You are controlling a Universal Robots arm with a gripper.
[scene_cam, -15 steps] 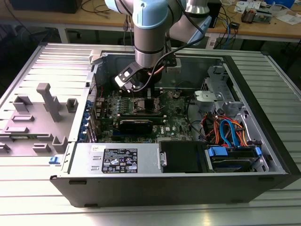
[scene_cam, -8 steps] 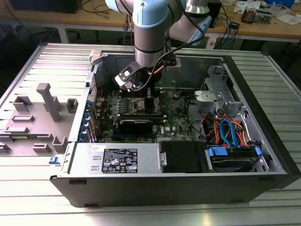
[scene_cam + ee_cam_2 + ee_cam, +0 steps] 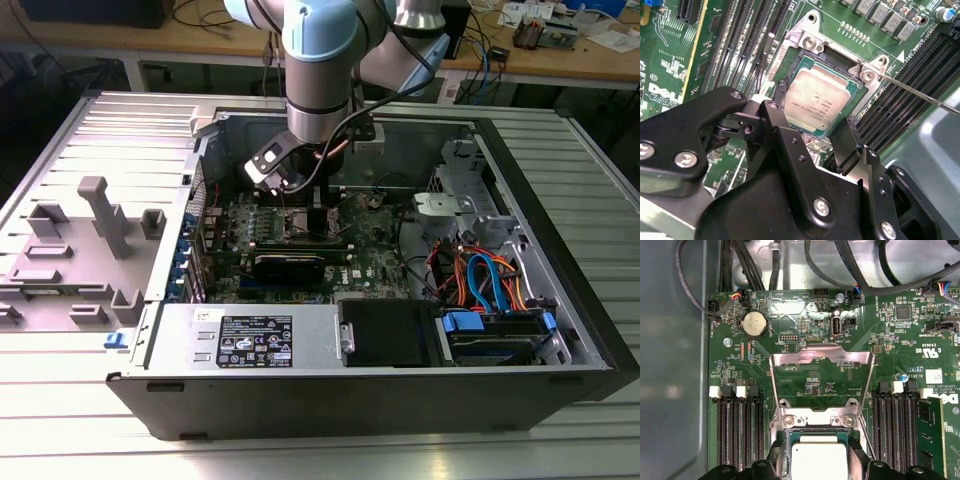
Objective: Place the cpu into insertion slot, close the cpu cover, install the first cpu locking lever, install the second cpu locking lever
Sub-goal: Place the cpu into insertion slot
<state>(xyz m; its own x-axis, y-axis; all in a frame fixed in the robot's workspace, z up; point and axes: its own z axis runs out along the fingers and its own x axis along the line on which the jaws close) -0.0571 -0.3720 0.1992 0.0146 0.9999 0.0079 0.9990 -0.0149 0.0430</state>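
Arm reaches down into an open computer case (image 3: 300, 395) lying on the desk (image 3: 60, 440), with the gripper (image 3: 300, 205) low over the motherboard (image 3: 380, 262).

In both wrist views the black fingers (image 3: 850, 142) (image 3: 860, 457) are spread, one on each side of the socket. The gripper (image 3: 812, 117) (image 3: 818, 462) is right over it. The cpu (image 3: 817, 102) (image 3: 819, 459) lies flat in the insertion slot between the fingers, silver top up and green edge showing around it. Cannot tell whether the pads touch the cpu edges.

The cpu cover (image 3: 822, 356) is not closed. In the first wrist view it is flipped open just beyond the fingertips, hinged at the socket's far edge, and the green board shows through its square opening.

A thin locking lever (image 3: 920, 92) in the second wrist view runs out from the socket corner off to one side of the fingers. It is unlatched and not clipped down.

Memory slots (image 3: 740, 430) run along both sides of the fingers. A coin battery (image 3: 754, 323) sits well beyond the cover, near the board's far edge. Black cables (image 3: 855, 275) cross the case wall past that.

Grey plastic fixtures (image 3: 105, 215) stand on the desk outside the case, well away from the fingers.
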